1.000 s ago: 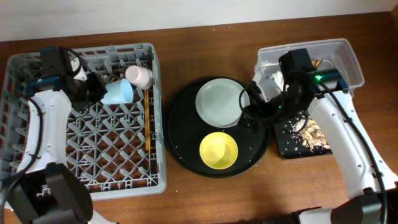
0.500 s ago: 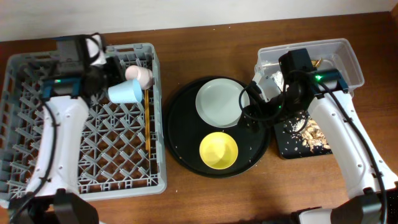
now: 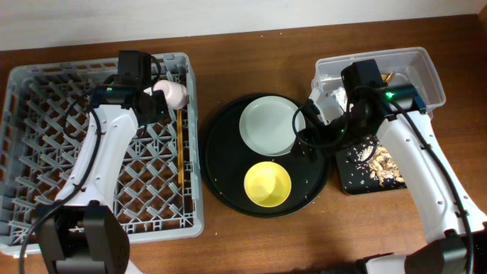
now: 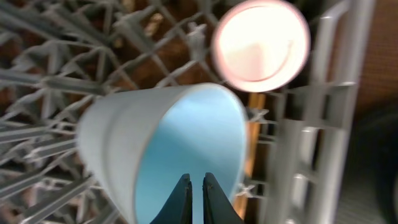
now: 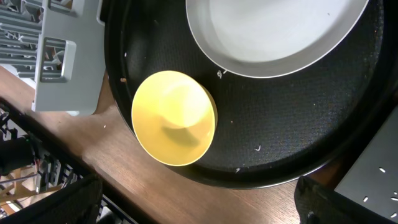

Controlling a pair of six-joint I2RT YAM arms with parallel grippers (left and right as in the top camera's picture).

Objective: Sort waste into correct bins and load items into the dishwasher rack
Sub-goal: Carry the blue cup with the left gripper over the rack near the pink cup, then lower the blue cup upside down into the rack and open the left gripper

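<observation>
A light-blue cup [image 4: 161, 143] lies on its side in the grey dishwasher rack [image 3: 46, 190], mouth toward the left wrist camera. My left gripper [image 4: 197, 193] is shut in front of that mouth with nothing between its fingers. In the overhead view my left gripper [image 3: 151, 105] covers the blue cup. A pink cup [image 3: 173, 93] lies just beyond it. Chopsticks [image 3: 179, 148] rest along the rack's right side. My right gripper [image 5: 199, 211] stands wide open above the round black tray's [image 3: 221, 167] near right rim. On that tray sit the white plate [image 3: 270, 124] and yellow bowl [image 3: 267, 184].
The clear tub [image 3: 426, 68] stands at the back right, partly under my right arm. In front of it the black rectangular tray [image 3: 358, 171] holds food scraps [image 3: 380, 164]. Rice grains dot the round tray. The rack's corner [image 5: 68, 56] shows beside the tray.
My left arm has swung right along the back of the rack toward the pink cup and now covers the blue cup from above. The right arm has not moved.
</observation>
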